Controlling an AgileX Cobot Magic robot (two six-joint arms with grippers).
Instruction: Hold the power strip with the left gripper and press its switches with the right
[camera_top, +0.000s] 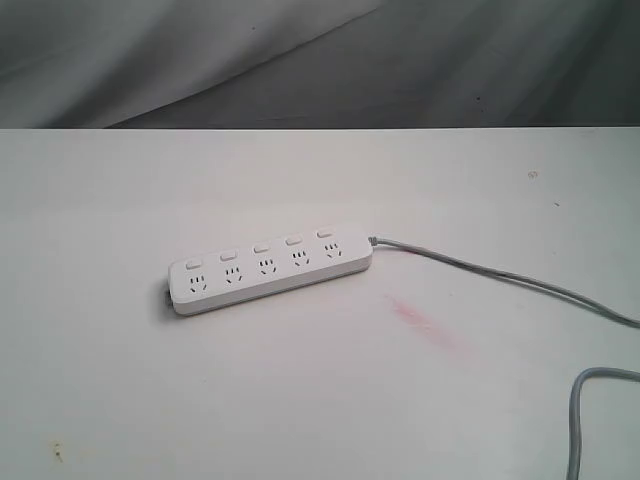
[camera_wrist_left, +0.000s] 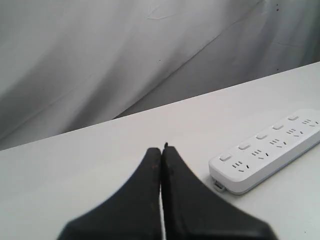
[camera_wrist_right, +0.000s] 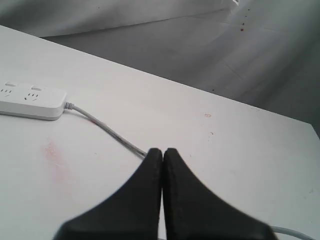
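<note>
Exterior view: long white plastic power strip (camera_top: 270, 267) flat on the white table (camera_top: 300, 400).
Black two-fingered left gripper (camera_wrist_left: 163, 150) pinched closed, empty, near it; five small white rocker switches (camera_top: 260, 247); grey cord (camera_top: 500, 277) trailing right; black right gripper (camera_wrist_right: 162, 151) closed too, empty.

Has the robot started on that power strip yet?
Nothing looks done yet. The power strip lies untouched on the table. Nothing is in hand either: the left claw and the right claw are both shut, empty and apart from it. Left to do: holding the strip, then pressing its five switches.
</note>
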